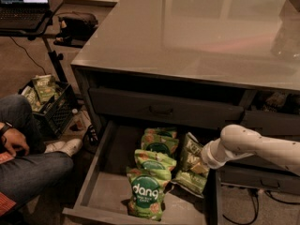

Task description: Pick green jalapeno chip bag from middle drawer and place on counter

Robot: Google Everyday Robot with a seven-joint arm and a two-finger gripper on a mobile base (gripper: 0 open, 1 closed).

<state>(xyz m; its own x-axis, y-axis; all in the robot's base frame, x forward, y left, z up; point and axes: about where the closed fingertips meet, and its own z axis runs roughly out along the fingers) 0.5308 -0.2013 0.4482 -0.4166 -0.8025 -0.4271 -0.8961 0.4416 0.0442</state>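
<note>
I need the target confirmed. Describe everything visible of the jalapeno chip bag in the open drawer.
The green jalapeno chip bag is a dark olive, crinkly pouch with pale, unreadable print. It is held up, slanted, at the right of the middle drawer, beside the brighter dang bags. The gripper, at the white arm's end, holds it at its upper right edge.

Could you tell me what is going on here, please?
The robot's arm reaches into the open middle drawer, its tool holding the green jalapeno chip bag on the drawer's right side, beside several dang bags. The bag is being lifted in the drawer, not yet on the counter.
</note>
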